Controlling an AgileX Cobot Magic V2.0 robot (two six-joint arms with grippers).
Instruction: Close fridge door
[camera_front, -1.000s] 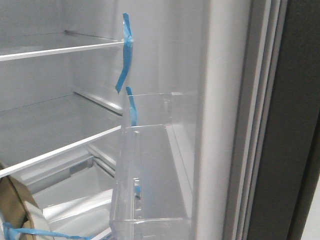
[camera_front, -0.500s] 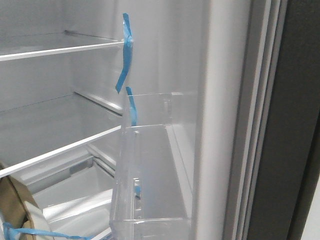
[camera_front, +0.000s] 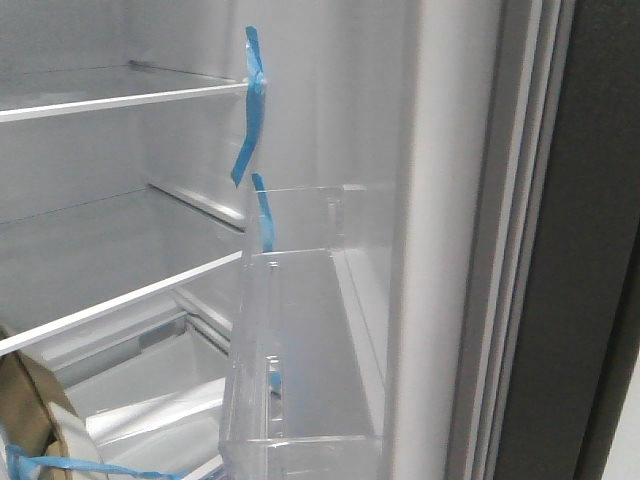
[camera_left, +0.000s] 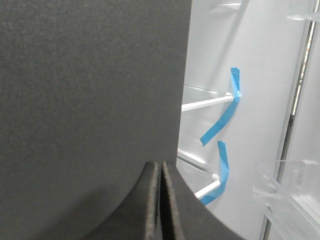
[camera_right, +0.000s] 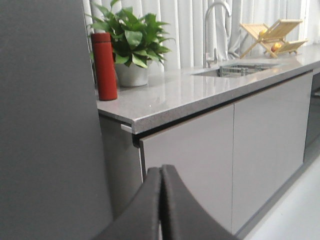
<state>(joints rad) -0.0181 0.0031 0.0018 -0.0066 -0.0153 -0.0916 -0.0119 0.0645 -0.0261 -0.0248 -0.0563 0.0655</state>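
The fridge door (camera_front: 440, 250) stands open, seen edge-on in the front view. Its white lining carries a clear bin (camera_front: 300, 350); blue tape strips (camera_front: 250, 110) are on the shelves inside. The pale gasket (camera_front: 515, 250) and matte dark grey outside (camera_front: 590, 250) lie to the right. Neither gripper shows in the front view. My left gripper (camera_left: 161, 170) is shut and empty, close to a dark grey panel (camera_left: 90, 90), with the taped interior (camera_left: 222, 117) beyond. My right gripper (camera_right: 161, 172) is shut and empty beside the door's dark grey outer face (camera_right: 45, 125).
Fridge shelves (camera_front: 120, 95) and a drawer fill the left of the front view, with a brown cardboard box (camera_front: 30, 410) at the bottom left. The right wrist view shows a grey counter (camera_right: 200, 95), glossy cabinet doors (camera_right: 225, 160), a red bottle (camera_right: 105, 65), a plant (camera_right: 132, 35) and a faucet (camera_right: 215, 20).
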